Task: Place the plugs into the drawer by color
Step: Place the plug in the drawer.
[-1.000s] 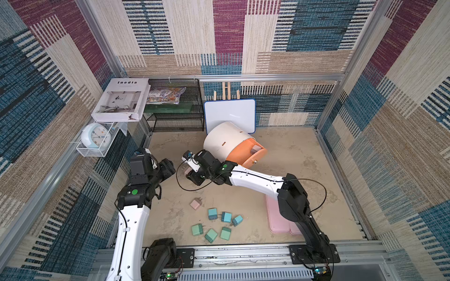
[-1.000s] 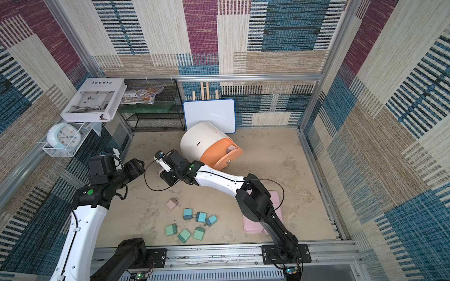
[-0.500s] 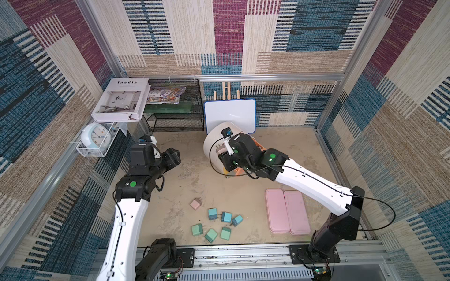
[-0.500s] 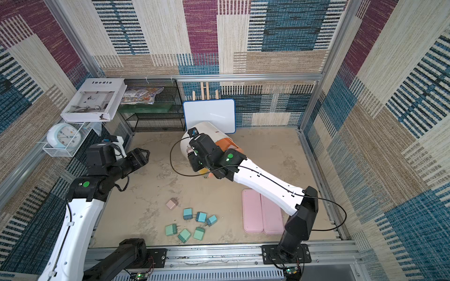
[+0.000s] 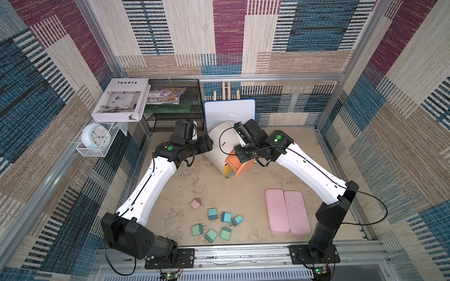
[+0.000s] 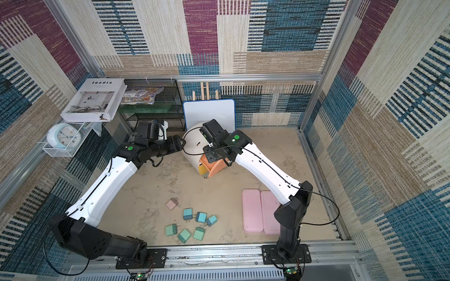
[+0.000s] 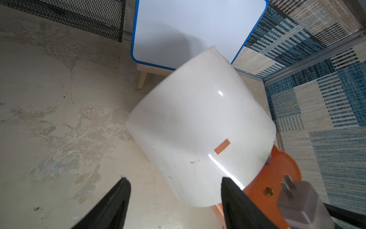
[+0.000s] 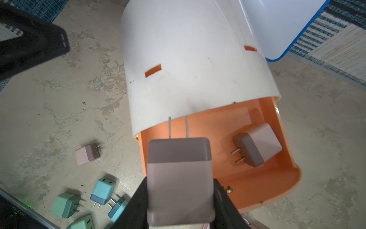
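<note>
Drawer (image 8: 277,188), salmon and open, holds one pink plug (image 8: 257,144); right claw (image 8: 180,186) grips a second plug (image 8: 179,166); left claw (image 7: 174,179) gapes.

Bright, even light fills both top views, with soft shadows. The straight wall rail (image 5: 243,77) bows toward the picture edges. Just ahead of the left gripper (image 7: 174,178), a glare streak crosses the white cabinet (image 7: 198,119). Between the right gripper (image 8: 178,186) tips, the pink plug (image 8: 179,158) looks slightly soft, close to the lens.

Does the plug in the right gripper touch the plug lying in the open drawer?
Apart. The right wrist view shows bare drawer floor between the held plug and the lying plug.
</note>
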{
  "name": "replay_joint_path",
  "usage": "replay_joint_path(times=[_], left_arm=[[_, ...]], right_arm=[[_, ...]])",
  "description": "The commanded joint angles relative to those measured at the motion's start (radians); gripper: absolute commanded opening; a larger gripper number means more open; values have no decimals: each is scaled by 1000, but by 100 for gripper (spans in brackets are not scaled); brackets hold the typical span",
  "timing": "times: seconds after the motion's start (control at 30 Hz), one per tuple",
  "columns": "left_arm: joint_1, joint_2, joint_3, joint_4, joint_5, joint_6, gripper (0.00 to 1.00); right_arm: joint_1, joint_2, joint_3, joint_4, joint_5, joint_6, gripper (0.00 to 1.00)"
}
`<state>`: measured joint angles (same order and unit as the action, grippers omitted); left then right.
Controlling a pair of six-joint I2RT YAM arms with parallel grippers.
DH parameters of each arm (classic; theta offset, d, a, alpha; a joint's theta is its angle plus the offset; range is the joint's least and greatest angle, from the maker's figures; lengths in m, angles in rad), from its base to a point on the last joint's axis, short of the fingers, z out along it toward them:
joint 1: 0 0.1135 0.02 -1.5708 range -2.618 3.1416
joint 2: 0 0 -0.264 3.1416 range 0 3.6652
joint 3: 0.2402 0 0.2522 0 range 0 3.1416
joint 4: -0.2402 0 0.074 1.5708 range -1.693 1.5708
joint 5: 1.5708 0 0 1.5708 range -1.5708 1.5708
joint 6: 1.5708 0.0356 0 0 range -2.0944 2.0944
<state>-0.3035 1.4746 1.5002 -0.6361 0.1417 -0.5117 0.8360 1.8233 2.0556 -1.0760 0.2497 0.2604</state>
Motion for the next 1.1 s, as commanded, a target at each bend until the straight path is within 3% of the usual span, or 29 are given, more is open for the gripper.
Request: replay_joint_path(times=[0.0, 0.37, 0.5, 0.8, 1.07], left_arm=[[-3, 35, 18, 25, 39, -10, 76], [-2, 46, 4, -1, -1, 38, 77], [-2, 51, -11, 7, -5, 36, 77], [-2, 110, -8, 30, 70, -5, 76], [-2, 111, -20, 39, 77, -5, 76]], right_arm=[[-9, 38, 41, -68, -10, -15, 16], [-42, 147, 120, -100, -7, -41, 16], [-42, 124, 143, -117, -14, -27, 16], [-41, 82, 97, -139, -43, -10, 16], [-44, 138, 78, -101, -44, -27, 16]])
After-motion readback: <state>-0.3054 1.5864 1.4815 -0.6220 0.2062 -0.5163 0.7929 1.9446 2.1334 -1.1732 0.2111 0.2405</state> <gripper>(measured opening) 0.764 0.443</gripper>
